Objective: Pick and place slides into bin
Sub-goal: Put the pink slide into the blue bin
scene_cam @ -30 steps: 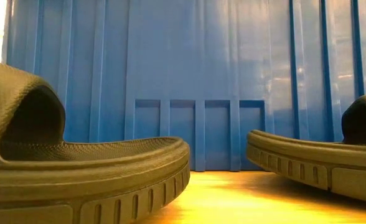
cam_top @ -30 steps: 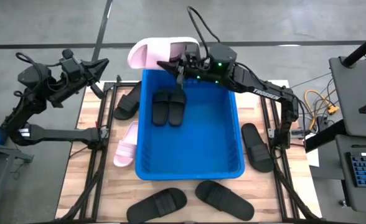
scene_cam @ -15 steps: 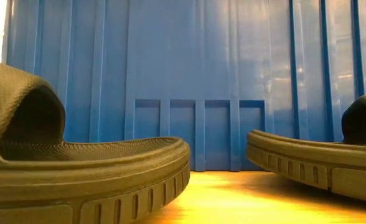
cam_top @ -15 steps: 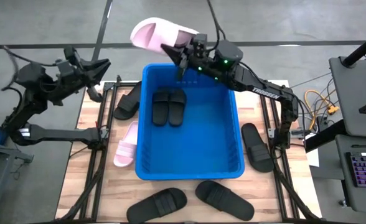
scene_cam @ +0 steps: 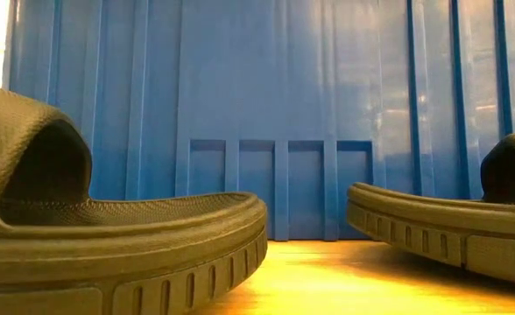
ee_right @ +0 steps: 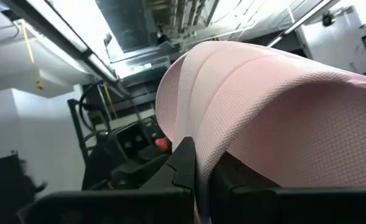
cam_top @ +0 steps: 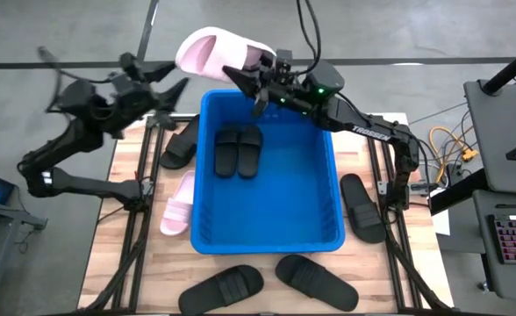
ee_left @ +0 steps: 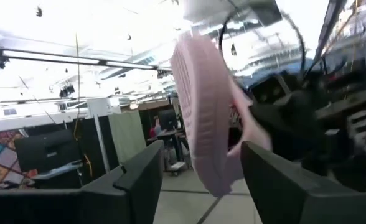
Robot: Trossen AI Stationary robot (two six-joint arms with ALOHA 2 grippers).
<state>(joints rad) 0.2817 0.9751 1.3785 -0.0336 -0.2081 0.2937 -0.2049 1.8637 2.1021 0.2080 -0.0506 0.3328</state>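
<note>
My right gripper (cam_top: pixel 256 77) is shut on a pale pink slide (cam_top: pixel 212 53) and holds it in the air over the far left corner of the blue bin (cam_top: pixel 328 167). My left gripper (cam_top: pixel 172 79) stands open just left of that slide. In the left wrist view the slide (ee_left: pixel 201 112) stands on edge ahead of the spread fingers; I cannot tell whether they touch it. Two black slides (cam_top: pixel 239 149) lie side by side on the bin's floor. A second pink slide (cam_top: pixel 177 204) lies on the table left of the bin. My right gripper pinches the pink slide at the edge of its ribbed strap (ee_right: pixel 233 134) between its two shut fingers (ee_right: pixel 184 163). The fingers slant upward from the table's right side. The slide is lifted clear and sticks out to the left, past the fingers, with its strap turned up.
Black slides lie around the bin: one at its left (cam_top: pixel 181 140), one at its right (cam_top: pixel 361 206), two near the front edge (cam_top: pixel 221 288) (cam_top: pixel 315 281). The low view shows the bin's ribbed wall (scene_cam: pixel 266 105) behind those two front slides. Cables lie at the right.
My left gripper has swung toward the table's right, up to the pink slide, tipped upward and opened. My right gripper has tipped upward in place. The pink slide has risen higher over the bin's far left corner.
</note>
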